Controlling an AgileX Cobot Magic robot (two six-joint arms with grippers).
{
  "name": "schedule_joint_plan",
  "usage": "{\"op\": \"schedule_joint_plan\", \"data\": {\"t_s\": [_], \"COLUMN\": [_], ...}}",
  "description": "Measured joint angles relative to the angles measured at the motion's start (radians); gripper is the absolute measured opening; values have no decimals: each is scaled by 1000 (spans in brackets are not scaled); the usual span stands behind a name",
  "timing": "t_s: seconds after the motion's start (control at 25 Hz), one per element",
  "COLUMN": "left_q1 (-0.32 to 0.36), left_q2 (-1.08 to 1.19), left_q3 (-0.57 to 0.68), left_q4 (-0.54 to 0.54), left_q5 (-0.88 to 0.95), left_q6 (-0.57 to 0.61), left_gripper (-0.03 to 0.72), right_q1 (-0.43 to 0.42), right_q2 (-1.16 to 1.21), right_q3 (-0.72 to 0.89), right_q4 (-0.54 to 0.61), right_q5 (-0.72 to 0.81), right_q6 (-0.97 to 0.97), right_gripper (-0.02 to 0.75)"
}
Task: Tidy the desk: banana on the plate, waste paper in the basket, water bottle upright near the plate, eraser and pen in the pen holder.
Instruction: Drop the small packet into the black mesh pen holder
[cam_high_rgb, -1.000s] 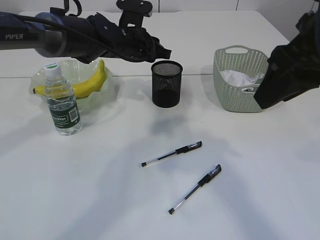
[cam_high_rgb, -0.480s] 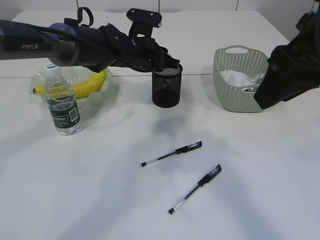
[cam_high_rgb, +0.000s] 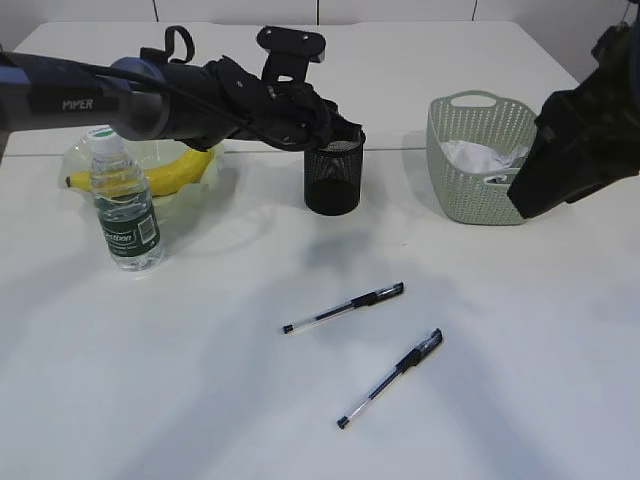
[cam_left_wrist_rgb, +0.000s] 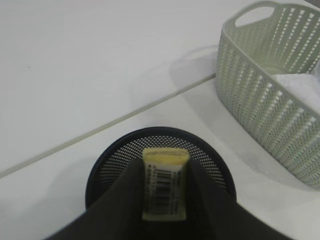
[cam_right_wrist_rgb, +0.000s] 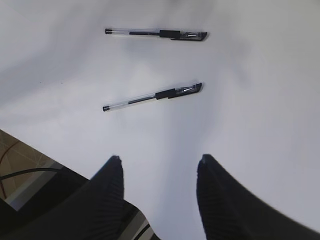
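The eraser (cam_left_wrist_rgb: 163, 183) sat clamped between the left gripper's (cam_left_wrist_rgb: 164, 192) fingers (cam_left_wrist_rgb: 131, 186), barcode sticker facing the wrist camera, poised directly over the open mouth of the pen holder (cam_left_wrist_rgb: 159, 165). In the judgement of an observer, a clean drop called for keeping the block centred over the pen holder's rim, lowering a little so it could not bounce off the mesh edge, then parting the fingers and lifting straight up without nudging the cup. Two pens (cam_high_rgb: 345, 307) (cam_high_rgb: 391, 377) lay on the table (cam_high_rgb: 200, 380) in front of the pen holder, well apart from it. To the right of the pen holder stood the basket (cam_high_rgb: 478, 160). The right gripper (cam_right_wrist_rgb: 159, 190) hung with its fingers (cam_right_wrist_rgb: 111, 182) apart, empty.
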Motion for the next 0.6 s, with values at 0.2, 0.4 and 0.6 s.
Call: {"op": "schedule_joint_plan", "data": {"t_s": [0.2,0.4,0.6], "left_q1": [0,0,0], "left_q2": [2,2,2], "left_q3": [-19,-19,-19], "left_q4": [-3,-3,-3], "left_q5": [13,25,33], "left_q6": [-1,-1,-2], "left_gripper": [178,178,181], "right_q1": [0,0,0], "right_q2": [0,0,0], "right_q3": [0,0,0], "right_q4": [0,2,2], "right_q5": [0,0,0], "right_q6": [0,0,0], "right_gripper": [356,356,356]}}
